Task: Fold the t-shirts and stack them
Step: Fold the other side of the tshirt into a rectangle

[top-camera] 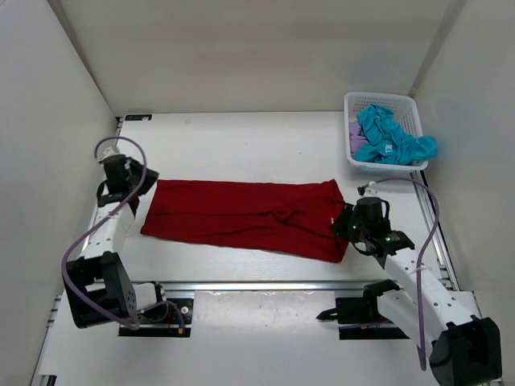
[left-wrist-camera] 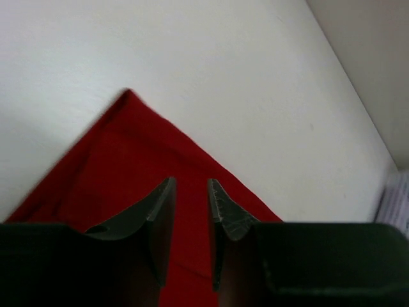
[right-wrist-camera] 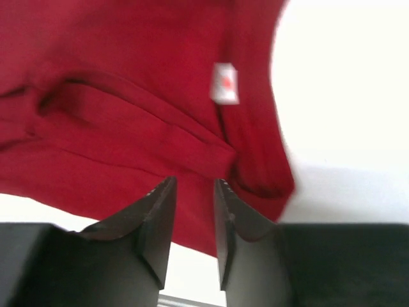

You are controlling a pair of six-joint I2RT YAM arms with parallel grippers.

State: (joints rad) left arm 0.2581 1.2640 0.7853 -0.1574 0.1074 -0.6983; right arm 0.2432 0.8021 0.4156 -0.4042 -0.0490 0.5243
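Worktop (top-camera: 241, 145): white, walled on three sides, and carrying everything noted below.

Red shirt (top-camera: 241, 215): is lying flat as a long band across the middle of the worktop, running from close to the left edge towards the right edge. Its right end is bunching into creases and folds (right-wrist-camera: 128, 115); its left end is tapering to a neat corner (left-wrist-camera: 128, 93).

Basket (top-camera: 385, 166): is sitting in the far right corner.

Teal shirt (top-camera: 390, 137): is lying crumpled in the basket and spilling over its right rim.

Lavender shirt (top-camera: 355, 137): is showing only as a scrap at the basket's left side, beside the teal one.

Left pincer (left-wrist-camera: 190, 182): is hanging over the red shirt's left end with its jaws parted by a narrow gap and nothing between them.

Right pincer (right-wrist-camera: 195, 182): is hovering at the shirt's right end, jaws likewise apart and gripping nothing.

Tag (right-wrist-camera: 224, 83): small and white, is showing on the red cloth near the right end.
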